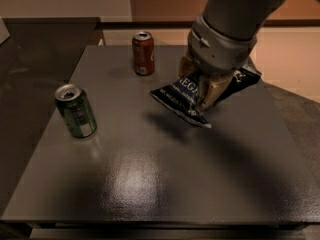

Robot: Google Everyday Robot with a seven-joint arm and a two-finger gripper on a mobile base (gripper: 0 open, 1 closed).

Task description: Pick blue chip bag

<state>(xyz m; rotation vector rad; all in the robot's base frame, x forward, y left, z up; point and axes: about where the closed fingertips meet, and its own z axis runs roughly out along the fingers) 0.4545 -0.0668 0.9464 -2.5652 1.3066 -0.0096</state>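
The blue chip bag (181,100) is a dark navy crinkly bag with white lettering. It hangs tilted in the air above the dark table (150,184), its shadow on the tabletop below it. My gripper (204,90) comes down from the upper right and its tan fingers (215,91) are shut on the bag's middle. The bag's right end (246,77) sticks out behind the wrist.
A green can (76,110) stands upright at the table's left. A red-brown can (143,53) stands upright near the far edge. A dark counter lies to the left, and floor shows to the right of the table.
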